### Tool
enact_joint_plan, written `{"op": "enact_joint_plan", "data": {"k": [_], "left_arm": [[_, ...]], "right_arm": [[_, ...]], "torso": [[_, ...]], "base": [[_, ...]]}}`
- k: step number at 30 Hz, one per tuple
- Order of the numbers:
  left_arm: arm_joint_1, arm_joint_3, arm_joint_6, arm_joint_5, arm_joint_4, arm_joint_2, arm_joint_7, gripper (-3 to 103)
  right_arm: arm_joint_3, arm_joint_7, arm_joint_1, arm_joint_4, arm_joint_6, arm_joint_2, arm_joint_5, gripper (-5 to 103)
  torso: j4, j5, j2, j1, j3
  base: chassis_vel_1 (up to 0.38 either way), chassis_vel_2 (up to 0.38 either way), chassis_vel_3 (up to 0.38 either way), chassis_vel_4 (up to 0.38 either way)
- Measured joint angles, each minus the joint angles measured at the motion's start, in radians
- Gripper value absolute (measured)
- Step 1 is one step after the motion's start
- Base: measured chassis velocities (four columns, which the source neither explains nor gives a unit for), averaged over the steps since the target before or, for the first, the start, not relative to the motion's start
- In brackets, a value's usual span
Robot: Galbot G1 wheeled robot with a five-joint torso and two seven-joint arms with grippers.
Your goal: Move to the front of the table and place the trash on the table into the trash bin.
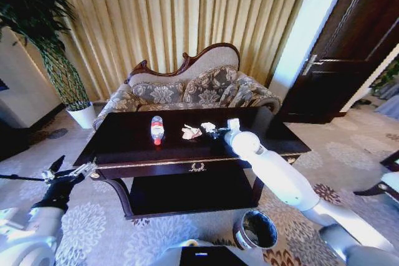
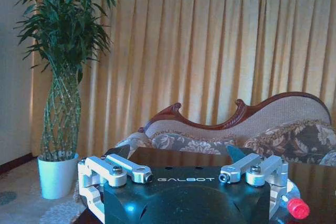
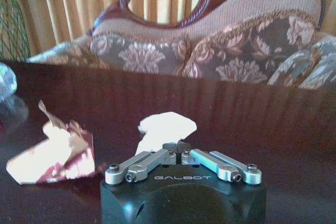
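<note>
A: Left pincer (image 1: 70, 171) waits spread wide, holding nothing, off the counter's (image 1: 124, 147) left corner. The bottle (image 1: 157, 130) and beige wad (image 1: 191, 132) lie mid-counter.

B: Right pincer (image 3: 177, 147) is pinched shut on the white wad (image 3: 164, 128), so it needs lifting, I'd judge, toward the trash bin (image 1: 256, 230) on the floor. The contact itself is hard to make out.

One table (image 1: 131, 147), one bottle (image 1: 157, 129), two paper wads (image 1: 191, 132), one trash bin (image 1: 255, 230), one sofa (image 1: 187, 88), one potted plant (image 1: 62, 73), two end effectors (image 1: 215, 133)
</note>
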Motion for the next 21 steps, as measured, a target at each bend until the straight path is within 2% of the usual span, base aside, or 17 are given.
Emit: {"op": "enact_joint_plan", "data": {"k": [3,6,7,9,11,12,13,16,21], "left_arm": [[-0.003,0.009,0.000,0.002,0.000,0.000,0.000,100],[-0.009,0.024,0.000,0.004,0.000,0.000,-0.001,100],[-0.009,0.024,0.000,0.004,0.000,0.000,-0.001,100],[-0.020,0.031,0.001,0.002,0.000,0.004,-0.011,100],[-0.029,0.030,0.003,-0.008,0.000,0.015,-0.016,100],[-0.029,0.030,0.003,-0.008,0.000,0.015,-0.016,100],[-0.030,0.027,0.004,-0.013,0.000,0.020,-0.018,100],[-0.030,0.022,0.006,-0.032,0.000,0.052,-0.021,100],[-0.037,0.027,0.016,-0.051,0.000,0.082,-0.024,100]], "right_arm": [[0.013,0.000,-0.008,0.015,0.039,-0.009,0.002,0],[0.045,0.000,-0.037,0.048,0.111,-0.023,-0.005,0],[0.045,0.000,-0.037,0.048,0.111,-0.023,-0.005,0],[0.133,-0.003,-0.131,0.115,0.204,-0.054,-0.039,0],[0.260,-0.036,-0.262,0.192,0.287,-0.085,-0.130,0],[0.260,-0.036,-0.262,0.192,0.287,-0.085,-0.130,0],[0.308,-0.049,-0.319,0.222,0.314,-0.093,-0.172,0],[0.434,-0.059,-0.520,0.312,0.364,-0.095,-0.242,0],[0.532,-0.061,-0.664,0.404,0.368,-0.071,-0.271,0]], "torso": [[0.0001,0.0000,0.000,0.000,0.000],[0.0002,0.0000,0.000,0.000,0.000],[0.0002,0.0000,0.000,0.000,0.000],[0.0002,-0.0001,0.000,0.000,0.000],[-0.0002,0.0000,0.000,0.000,0.000],[-0.0002,0.0000,0.000,0.000,0.000],[-0.0004,-0.0009,0.000,0.000,0.000],[-0.0004,0.0008,0.000,0.000,0.000],[-0.0002,-0.0001,0.000,0.000,0.000]], "base": [[0.000,0.000,0.000,0.000],[0.000,0.000,0.000,0.000],[0.000,0.000,0.000,0.000],[0.000,0.000,0.000,0.000],[0.000,0.000,0.000,0.000],[0.000,0.000,0.000,0.000],[0.000,0.000,0.000,0.000],[0.000,0.000,0.000,0.000],[0.000,0.000,0.000,0.000]]}}
